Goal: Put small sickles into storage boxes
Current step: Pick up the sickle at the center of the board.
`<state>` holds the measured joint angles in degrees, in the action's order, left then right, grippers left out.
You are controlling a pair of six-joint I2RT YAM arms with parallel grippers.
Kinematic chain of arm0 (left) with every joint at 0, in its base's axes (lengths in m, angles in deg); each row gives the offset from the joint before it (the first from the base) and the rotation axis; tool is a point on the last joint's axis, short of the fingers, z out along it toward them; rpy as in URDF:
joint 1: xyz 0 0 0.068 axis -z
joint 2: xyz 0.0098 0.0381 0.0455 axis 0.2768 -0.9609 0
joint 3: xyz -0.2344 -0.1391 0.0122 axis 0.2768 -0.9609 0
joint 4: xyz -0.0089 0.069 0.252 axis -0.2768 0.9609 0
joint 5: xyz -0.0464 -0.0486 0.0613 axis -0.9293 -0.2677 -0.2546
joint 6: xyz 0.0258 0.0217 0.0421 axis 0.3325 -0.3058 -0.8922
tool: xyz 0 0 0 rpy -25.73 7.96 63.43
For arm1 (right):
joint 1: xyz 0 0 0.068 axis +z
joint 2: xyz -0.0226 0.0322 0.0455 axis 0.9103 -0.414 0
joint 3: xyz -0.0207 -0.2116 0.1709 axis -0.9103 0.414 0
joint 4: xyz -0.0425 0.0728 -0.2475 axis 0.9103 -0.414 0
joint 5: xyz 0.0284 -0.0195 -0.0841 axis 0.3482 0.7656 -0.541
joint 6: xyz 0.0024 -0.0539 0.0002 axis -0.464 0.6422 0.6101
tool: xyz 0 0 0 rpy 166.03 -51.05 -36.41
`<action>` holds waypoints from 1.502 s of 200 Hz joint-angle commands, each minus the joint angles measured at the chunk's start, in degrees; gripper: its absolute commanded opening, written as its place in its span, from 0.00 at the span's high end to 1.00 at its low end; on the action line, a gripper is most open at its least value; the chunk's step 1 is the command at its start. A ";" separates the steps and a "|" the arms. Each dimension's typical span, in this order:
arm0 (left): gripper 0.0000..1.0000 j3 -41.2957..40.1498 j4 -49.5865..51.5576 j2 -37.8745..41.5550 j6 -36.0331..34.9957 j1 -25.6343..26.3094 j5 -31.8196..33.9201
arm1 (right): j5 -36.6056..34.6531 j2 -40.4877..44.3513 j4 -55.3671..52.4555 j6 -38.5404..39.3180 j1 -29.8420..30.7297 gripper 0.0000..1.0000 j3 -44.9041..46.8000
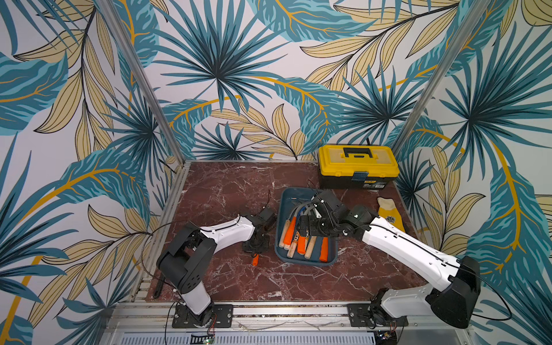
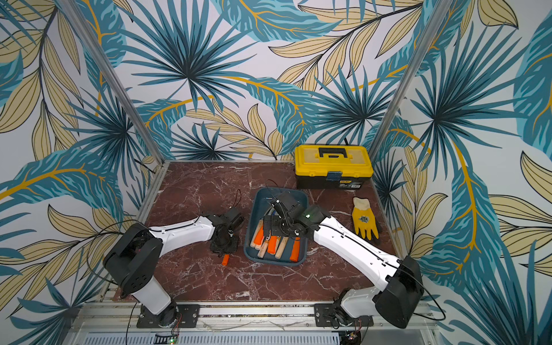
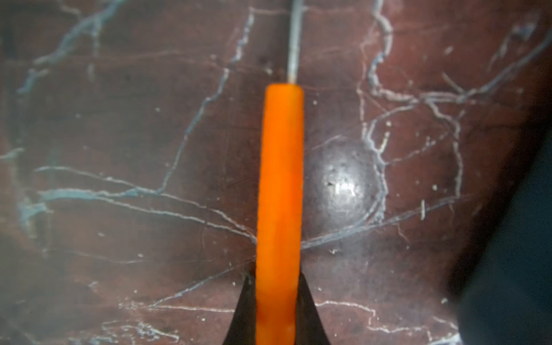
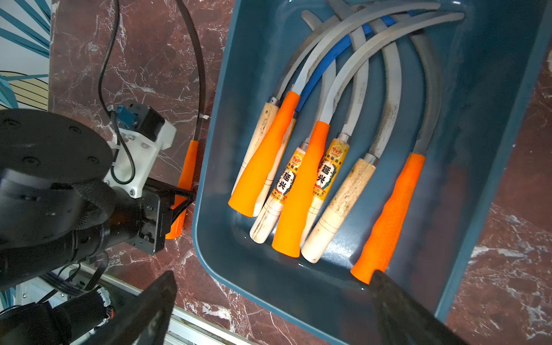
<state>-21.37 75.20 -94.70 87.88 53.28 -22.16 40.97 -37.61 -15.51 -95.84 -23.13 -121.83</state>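
Last sickle: small sickle with bright orange handle and thin curved grey blade (image 3: 280, 179), lying along the red-brown marbled tabletop (image 3: 119, 119), just beside the tray's outer wall; resting or barely lifted, cannot tell.
Left gripper (image 3: 276, 301): clamped tight on the butt half of that orange handle.
Storage box: shallow teal-blue plastic tray with rounded corners (image 4: 254, 44), already holding a fanned pile of sickles with orange and pale wood handles (image 4: 301, 194), blades crossing at the far end.
Right gripper (image 4: 276, 307): jaws spread wide, empty, hanging over the tray's near end.
Risk, swing: likely droop or pivot of the long blade, given a hold so far from it.
Risk, snag: blade tip probably catching the tray wall or the tangled blades on the way in.
Risk, clash: little room above the tray with the right arm over it; a bump between arms possible.
Risk, slip: smooth tapered handle perhaps sliding out of the pinch.
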 commanded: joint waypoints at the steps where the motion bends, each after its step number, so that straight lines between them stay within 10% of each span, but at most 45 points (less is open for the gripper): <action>1: 1.00 -4.48 -3.60 -3.80 0.40 0.04 -0.62 | -0.55 1.05 -1.56 0.40 -0.13 0.01 -0.34; 159: 1.00 10.48 12.49 14.25 -2.27 0.14 -2.79 | -3.05 4.08 -3.40 2.08 -0.12 0.00 -2.19; 300: 1.00 25.31 9.73 4.00 -2.47 5.74 -20.67 | -8.11 11.37 -10.88 5.48 -3.90 0.00 -2.27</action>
<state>2.32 87.15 -88.43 84.60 58.07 -39.32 34.24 -27.88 -23.25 -91.69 -26.21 -124.08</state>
